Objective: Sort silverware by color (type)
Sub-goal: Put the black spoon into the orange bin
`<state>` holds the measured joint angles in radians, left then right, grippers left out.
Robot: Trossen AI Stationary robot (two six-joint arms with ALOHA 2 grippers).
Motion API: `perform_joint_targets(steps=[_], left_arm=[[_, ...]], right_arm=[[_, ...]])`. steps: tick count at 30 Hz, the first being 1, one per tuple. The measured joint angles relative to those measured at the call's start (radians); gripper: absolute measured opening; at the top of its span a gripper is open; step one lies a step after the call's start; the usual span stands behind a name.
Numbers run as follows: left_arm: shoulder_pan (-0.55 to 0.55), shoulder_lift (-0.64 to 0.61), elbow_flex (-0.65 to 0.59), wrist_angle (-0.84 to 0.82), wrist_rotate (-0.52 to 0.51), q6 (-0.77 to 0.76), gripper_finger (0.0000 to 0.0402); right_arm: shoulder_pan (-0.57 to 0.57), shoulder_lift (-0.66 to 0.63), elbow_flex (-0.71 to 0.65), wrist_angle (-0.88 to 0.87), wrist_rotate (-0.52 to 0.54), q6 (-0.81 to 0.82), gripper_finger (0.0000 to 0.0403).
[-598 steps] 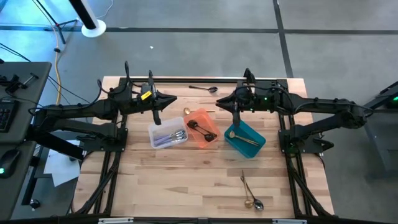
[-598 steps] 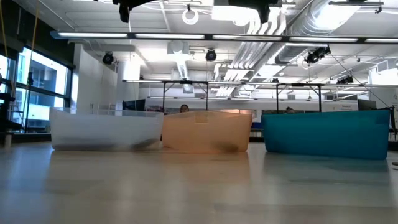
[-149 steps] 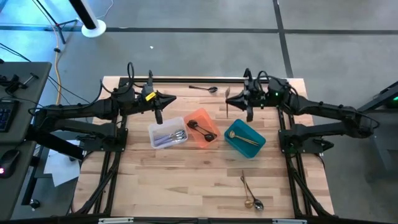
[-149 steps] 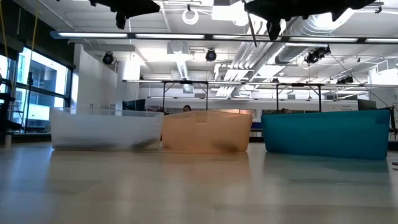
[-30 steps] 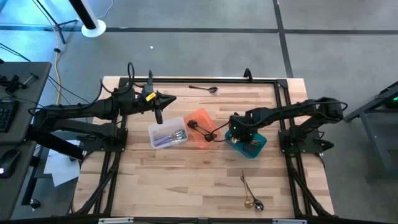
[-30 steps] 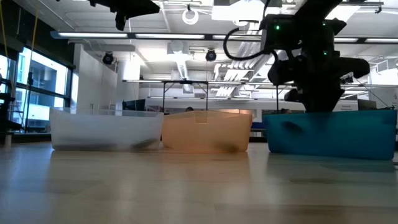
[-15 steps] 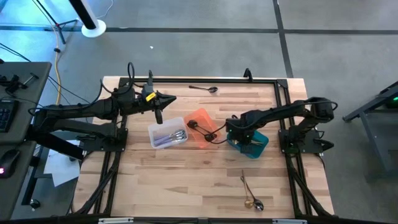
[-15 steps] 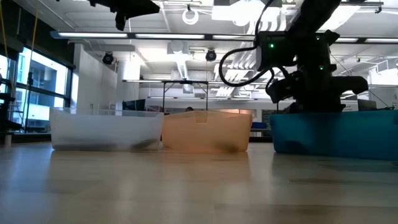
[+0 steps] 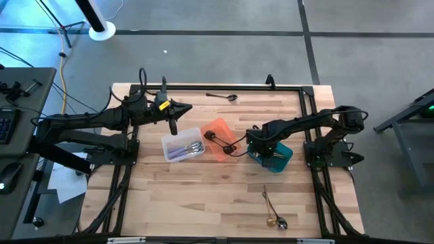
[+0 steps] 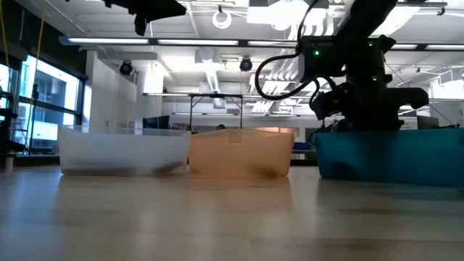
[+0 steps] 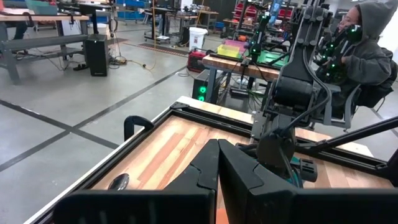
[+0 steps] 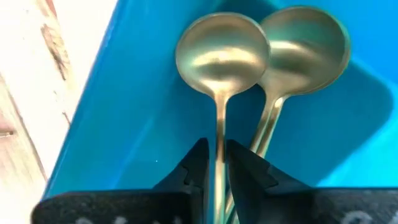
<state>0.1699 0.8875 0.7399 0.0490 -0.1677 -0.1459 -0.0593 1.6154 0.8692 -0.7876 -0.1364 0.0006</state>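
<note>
Wooden table (image 9: 203, 196) carried three bins in a row: clear bin (image 9: 182, 145) with silver pieces, orange bin (image 9: 220, 139) with black ones, teal bin (image 9: 285, 154) under the right arm. Left gripper (image 9: 172, 123) hung above the table's far side, beyond the clear bin, fingers pressed together on nothing.

Right gripper (image 12: 212, 163) sat low inside the teal bin, fingers just barely apart, a gold spoon (image 12: 221, 57) running between them; contact with its handle could not be made out. Spoon's long axis ran straight away from the wrist, bowl leading, beside a second gold spoon (image 12: 305, 42) (bowls touching or overlapping).

Risk, as judged: if the fingers part too little, lifting could drag the spoon back out, or tip the light bin.

Elsewhere on the table: a black spoon (image 9: 222, 97) near the far edge, two pieces (image 9: 273, 213) near the front.
</note>
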Motion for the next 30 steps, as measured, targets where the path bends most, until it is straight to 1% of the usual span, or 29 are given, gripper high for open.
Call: perform_joint_targets(steps=[4, 11, 15, 20, 23, 27, 30], left_arm=[[0.000, 0.000, 0.000, 0.000, 0.000, 0.000, 0.0000], [0.000, 0.000, 0.000, 0.000, 0.000, 0.000, 0.0000], [0.000, 0.000, 0.000, 0.000, 0.000, 0.000, 0.0000], [0.000, 0.000, 0.000, 0.000, 0.000, 0.000, 0.0000], [0.000, 0.000, 0.000, 0.000, 0.000, 0.000, 0.0000], [0.000, 0.000, 0.000, 0.000, 0.000, 0.000, 0.0000], [0.000, 0.000, 0.000, 0.000, 0.000, 0.000, 0.0000]], right_arm=[[0.000, 0.000, 0.000, -0.001, -0.015, 0.000, 0.0056], [0.000, 0.000, 0.000, -0.043, -0.018, 0.003, 0.0115], [0.000, 0.000, 0.000, -0.055, -0.022, 0.018, 0.0136], [0.000, -0.002, 0.000, -0.064, -0.032, 0.018, 0.0140], [0.000, -0.024, 0.000, -0.070, -0.031, 0.001, 0.0139], [0.000, -0.083, 0.000, -0.072, -0.029, -0.013, 0.0139], [0.000, -0.153, 0.000, -0.108, -0.032, -0.016, 0.0139]])
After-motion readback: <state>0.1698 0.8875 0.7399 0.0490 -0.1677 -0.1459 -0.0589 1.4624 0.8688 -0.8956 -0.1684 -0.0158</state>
